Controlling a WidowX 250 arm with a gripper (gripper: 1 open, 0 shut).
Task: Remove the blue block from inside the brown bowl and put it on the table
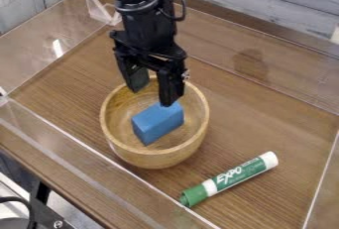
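Note:
A bright blue block (157,124) lies tilted inside the round light-brown wooden bowl (122,142), which stands on the dark wood-grain table (279,99). My black gripper (151,89) hangs over the bowl's back half, just above the block. Its two fingers (169,91) point down and stand apart, open, with nothing between them. The right finger's tip reaches down close to the block's upper end; whether it touches I cannot tell.
A green-and-white Expo marker (231,179) lies on the table right of and in front of the bowl. Low clear acrylic walls (79,169) edge the tabletop on all sides. The arm rises toward the upper left.

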